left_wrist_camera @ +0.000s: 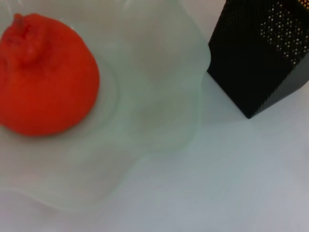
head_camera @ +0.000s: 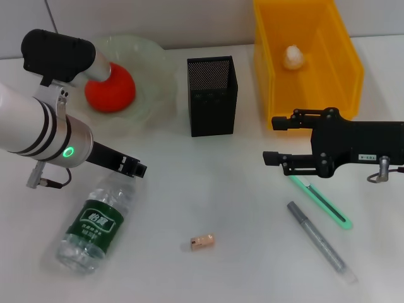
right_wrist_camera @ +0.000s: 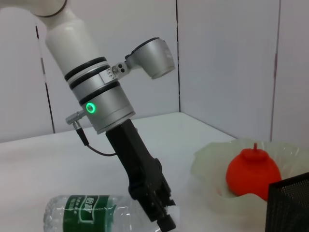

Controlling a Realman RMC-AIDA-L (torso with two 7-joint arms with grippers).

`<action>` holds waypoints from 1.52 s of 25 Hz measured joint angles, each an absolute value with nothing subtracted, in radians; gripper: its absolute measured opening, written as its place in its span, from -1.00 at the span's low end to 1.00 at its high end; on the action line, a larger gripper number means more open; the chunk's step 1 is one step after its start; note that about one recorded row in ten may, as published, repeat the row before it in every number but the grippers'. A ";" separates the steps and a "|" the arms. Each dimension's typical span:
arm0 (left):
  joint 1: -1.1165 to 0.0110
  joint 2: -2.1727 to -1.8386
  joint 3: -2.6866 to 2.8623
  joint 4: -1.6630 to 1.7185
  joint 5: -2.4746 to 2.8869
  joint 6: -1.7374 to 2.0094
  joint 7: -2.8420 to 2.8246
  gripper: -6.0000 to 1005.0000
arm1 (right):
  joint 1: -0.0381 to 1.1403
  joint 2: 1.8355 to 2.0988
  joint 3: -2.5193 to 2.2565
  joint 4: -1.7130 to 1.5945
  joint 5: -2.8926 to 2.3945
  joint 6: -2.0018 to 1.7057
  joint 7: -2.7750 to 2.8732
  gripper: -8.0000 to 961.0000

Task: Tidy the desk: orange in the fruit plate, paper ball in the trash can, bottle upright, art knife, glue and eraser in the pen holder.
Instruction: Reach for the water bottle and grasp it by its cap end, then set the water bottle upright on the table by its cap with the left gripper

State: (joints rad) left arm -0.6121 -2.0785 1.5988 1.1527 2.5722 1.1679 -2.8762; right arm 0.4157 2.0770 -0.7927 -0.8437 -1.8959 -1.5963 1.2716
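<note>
Orange [head_camera: 111, 88] sits in the fruit plate [head_camera: 154, 76], and I see my left gripper [head_camera: 137, 169] low by the lying bottle [head_camera: 95, 224], grip unreadable, while my right gripper [head_camera: 271, 140] hangs released above the green knife [head_camera: 319, 202].

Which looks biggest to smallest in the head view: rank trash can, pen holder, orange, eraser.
1. trash can
2. pen holder
3. orange, partly hidden by the left arm, so less sure
4. eraser

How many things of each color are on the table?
Red-orange: 1, orange
Yellow: 1, trash can
Black: 1, pen holder
Green: 3, fruit plate, bottle, art knife
White: 1, paper ball
Tan: 1, eraser
Grey: 1, pen
Total: 9
</note>
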 joint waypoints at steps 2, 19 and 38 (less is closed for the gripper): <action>-0.612 -2.079 1.600 1.153 2.578 1.168 -2.876 -0.09 | 0.416 2.077 -0.786 -0.844 -1.896 -1.596 1.272 0.48; -0.598 -2.075 1.590 1.232 2.580 1.178 -2.875 -0.10 | 0.420 2.079 -0.770 -0.842 -1.895 -1.573 1.272 0.48; -0.496 -2.074 1.600 1.519 2.550 1.230 -2.872 -0.10 | 0.422 2.077 -0.770 -0.842 -1.896 -1.572 1.278 0.48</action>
